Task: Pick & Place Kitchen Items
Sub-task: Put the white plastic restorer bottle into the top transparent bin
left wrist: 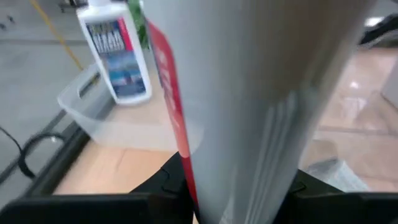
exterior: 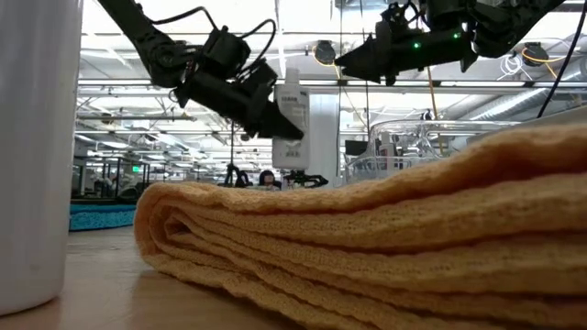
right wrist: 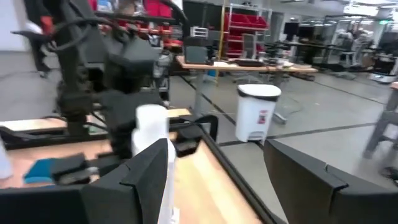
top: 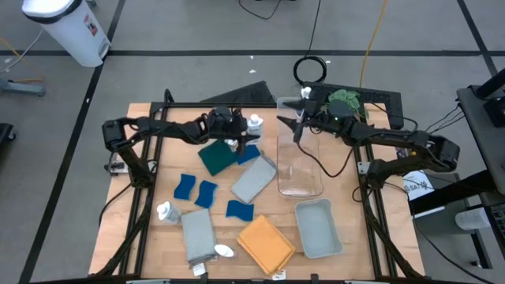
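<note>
My left gripper [top: 235,142] is shut on a white bottle [exterior: 292,112] over the dark teal cloth [top: 216,157]. A second white bottle [top: 254,124] with a blue label stands in the clear bin [top: 300,167]. My right gripper [top: 297,125] hangs open and holds nothing above the bin's far end. Blue sponges [top: 195,190], two grey cloths [top: 253,181] and an orange cloth [top: 266,243] lie flat on the table. Another bottle [top: 168,211] is at the near left, and one [top: 223,251] stands near the front edge. My left gripper pinches the bottle's body [left wrist: 205,186] between its two fingers. The fingers [exterior: 266,117] come at it slanting down from the table's left. The bottle stands roughly upright in the hold, lifted clear of the table and the cloths.
A pale grey-blue tray [top: 319,229] sits near the front right, next to the orange cloth. A green leafy plant [top: 345,100] stands behind the right gripper at the far edge. A white waste bin [right wrist: 256,112] stands on the floor beyond the table.
</note>
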Robot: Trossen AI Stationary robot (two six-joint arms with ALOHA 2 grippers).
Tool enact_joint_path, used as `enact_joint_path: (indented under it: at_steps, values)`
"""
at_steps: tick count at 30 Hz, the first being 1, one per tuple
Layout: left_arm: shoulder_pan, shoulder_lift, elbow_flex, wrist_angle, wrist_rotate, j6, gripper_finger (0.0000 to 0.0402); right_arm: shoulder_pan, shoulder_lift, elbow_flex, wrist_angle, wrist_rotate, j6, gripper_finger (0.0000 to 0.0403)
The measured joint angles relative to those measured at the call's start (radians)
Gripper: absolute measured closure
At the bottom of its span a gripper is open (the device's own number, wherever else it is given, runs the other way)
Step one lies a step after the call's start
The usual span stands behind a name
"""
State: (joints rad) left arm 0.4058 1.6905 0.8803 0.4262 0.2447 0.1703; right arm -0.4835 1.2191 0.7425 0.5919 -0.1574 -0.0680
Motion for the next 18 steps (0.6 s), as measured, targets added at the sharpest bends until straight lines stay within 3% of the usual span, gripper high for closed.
enact_joint_path:
  at_steps: [8,14,18]
  values:
    - [-0.043,0.000,0.003,0.014,0.037,-0.012,0.0283,0.035,0.096,0.006,0.127,-0.085,0.023,0.0165]
    - [-0.069,-0.001,0.004,0.024,0.072,-0.012,0.0283,0.062,0.176,0.069,0.122,-0.181,0.065,0.0165]
    - [-0.074,-0.001,0.004,0.025,0.071,-0.016,0.0283,0.086,0.233,0.105,0.123,-0.191,0.068,0.0165]
